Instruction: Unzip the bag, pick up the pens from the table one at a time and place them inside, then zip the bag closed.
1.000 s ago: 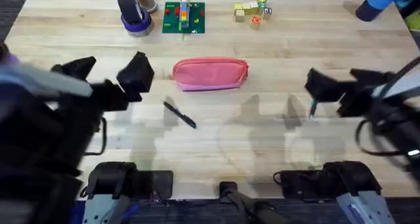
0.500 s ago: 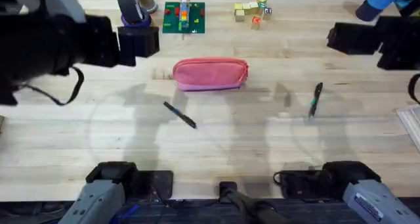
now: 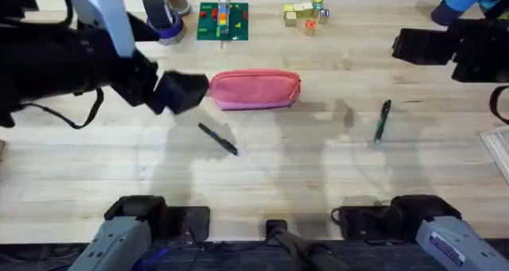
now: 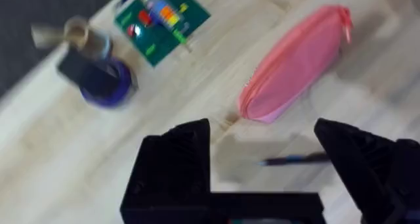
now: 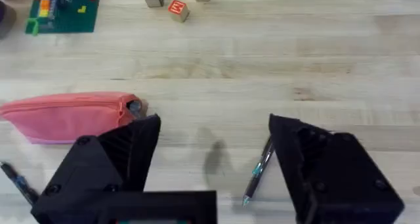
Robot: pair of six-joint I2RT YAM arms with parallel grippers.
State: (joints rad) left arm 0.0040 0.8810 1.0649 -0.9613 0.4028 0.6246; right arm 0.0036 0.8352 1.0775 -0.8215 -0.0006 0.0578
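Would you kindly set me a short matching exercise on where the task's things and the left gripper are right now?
Things:
1. bag
2. pen with teal tip
3. black pen
4. left gripper

Places:
A. lying alone on the right side of the table
B. at the bag's left end, fingers open
C. just in front of the bag
D. table's middle, closed

Pairs: 1-D, 2-A, 3-C, 4-B

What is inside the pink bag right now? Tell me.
Its inside cannot be seen: the pink bag lies closed on the table. Both pens lie outside it, one in front of the bag, the other off toward the right arm's side.
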